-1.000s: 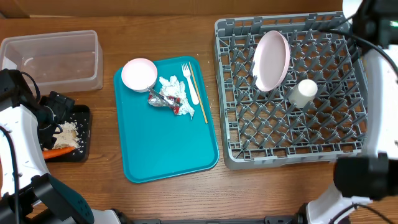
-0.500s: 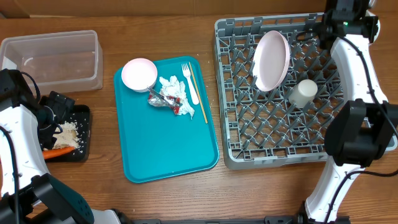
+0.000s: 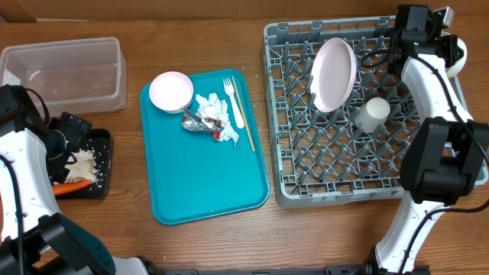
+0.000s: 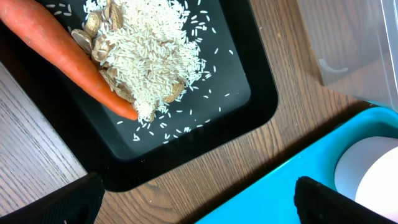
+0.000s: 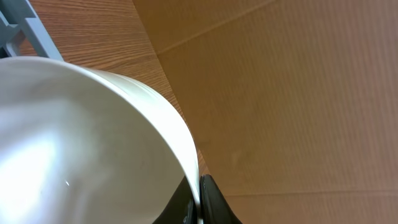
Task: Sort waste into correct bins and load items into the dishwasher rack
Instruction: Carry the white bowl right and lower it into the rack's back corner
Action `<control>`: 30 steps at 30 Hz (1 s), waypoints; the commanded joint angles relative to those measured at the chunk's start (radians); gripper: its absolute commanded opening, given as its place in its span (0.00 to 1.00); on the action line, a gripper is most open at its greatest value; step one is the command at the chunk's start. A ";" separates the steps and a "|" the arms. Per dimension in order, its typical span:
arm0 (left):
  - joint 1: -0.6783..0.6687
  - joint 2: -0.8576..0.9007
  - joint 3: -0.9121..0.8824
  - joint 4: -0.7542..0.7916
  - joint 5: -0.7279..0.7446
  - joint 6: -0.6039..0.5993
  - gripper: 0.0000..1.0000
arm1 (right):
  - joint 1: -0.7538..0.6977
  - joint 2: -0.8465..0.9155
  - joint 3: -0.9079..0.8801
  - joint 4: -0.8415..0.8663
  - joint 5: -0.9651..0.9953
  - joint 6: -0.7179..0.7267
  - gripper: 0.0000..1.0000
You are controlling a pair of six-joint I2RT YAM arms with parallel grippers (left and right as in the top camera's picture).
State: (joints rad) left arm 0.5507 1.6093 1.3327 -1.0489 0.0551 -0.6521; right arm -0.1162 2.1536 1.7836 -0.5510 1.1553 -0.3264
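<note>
My right gripper [image 5: 199,202] is shut on the rim of a white bowl [image 5: 81,137], held at the far right corner of the grey dishwasher rack [image 3: 306,176]. The rack holds an upright pale pink plate [image 3: 333,73] and a white cup [image 3: 372,114]. My left gripper [image 4: 199,208] is open and empty, above the black tray [image 4: 249,106]. The black tray holds the carrot [image 4: 56,53] and rice [image 4: 149,56]. A second bowl [image 3: 170,91], napkins [image 3: 210,105], the wrapper [image 3: 219,130], the fork [image 3: 233,103] and the stick [image 3: 243,114] lie on the teal tray.
The clear tub [image 3: 65,72] stands at the far left, behind the black tray [image 3: 103,164]. The teal tray [image 3: 206,183] lies between the bins and the rack. A cardboard wall runs along the table's far edge.
My right arm has swung in from the right edge to the rack's far right corner, the bowl in its grip. The left arm and the things on the trays have not moved.
</note>
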 commanded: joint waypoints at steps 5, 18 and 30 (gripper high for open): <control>0.003 -0.014 0.016 -0.001 -0.011 -0.006 1.00 | 0.045 0.002 -0.012 -0.017 0.011 0.010 0.04; 0.002 -0.014 0.016 -0.001 -0.011 -0.006 1.00 | 0.078 0.002 -0.017 -0.136 -0.011 0.108 0.04; 0.003 -0.014 0.016 -0.001 -0.011 -0.006 1.00 | 0.222 -0.045 0.040 -0.285 -0.219 0.308 0.38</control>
State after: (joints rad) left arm 0.5507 1.6093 1.3327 -1.0489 0.0547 -0.6521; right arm 0.0746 2.1532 1.7824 -0.7948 1.0927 -0.1013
